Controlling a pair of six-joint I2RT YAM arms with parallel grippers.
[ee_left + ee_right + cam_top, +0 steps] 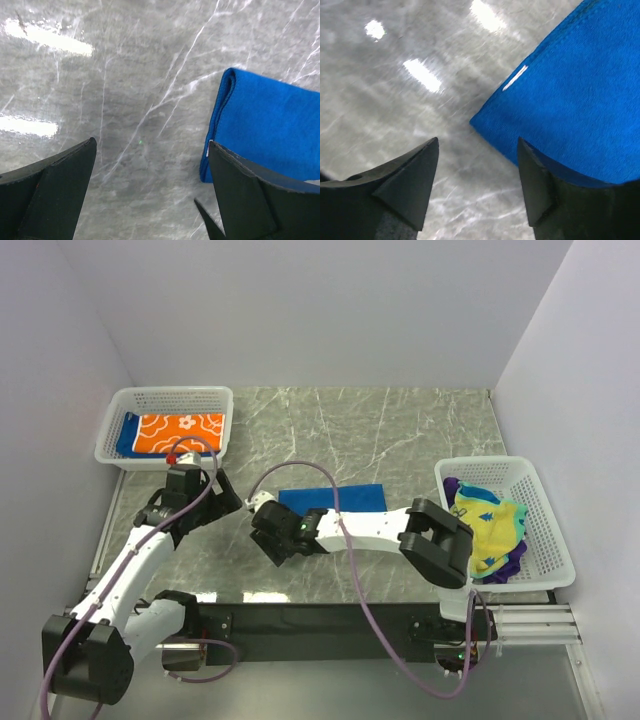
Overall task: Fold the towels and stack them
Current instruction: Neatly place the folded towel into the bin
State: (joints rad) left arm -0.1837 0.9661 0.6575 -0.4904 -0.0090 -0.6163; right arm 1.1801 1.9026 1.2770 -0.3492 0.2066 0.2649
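Note:
A folded royal blue towel (335, 498) lies flat on the marble table, mid-table. My left gripper (232, 498) hovers just left of it, open and holding nothing; in the left wrist view the left gripper (152, 142) frames bare marble and the blue towel (270, 130) lies beside its right finger. My right gripper (265, 535) sits at the towel's near-left corner, open and holding nothing; in the right wrist view the right gripper (478, 140) is over the towel's corner with the rest of the blue towel (570, 90) up and to the right. An orange flowered towel (180, 432) lies folded in the left basket. Crumpled yellow, teal and purple towels (490, 530) fill the right basket.
A white mesh basket (150, 397) stands at the back left, another white mesh basket (545, 530) at the right edge. A blue cloth edge (126, 436) shows under the orange towel. White walls close in the table on three sides.

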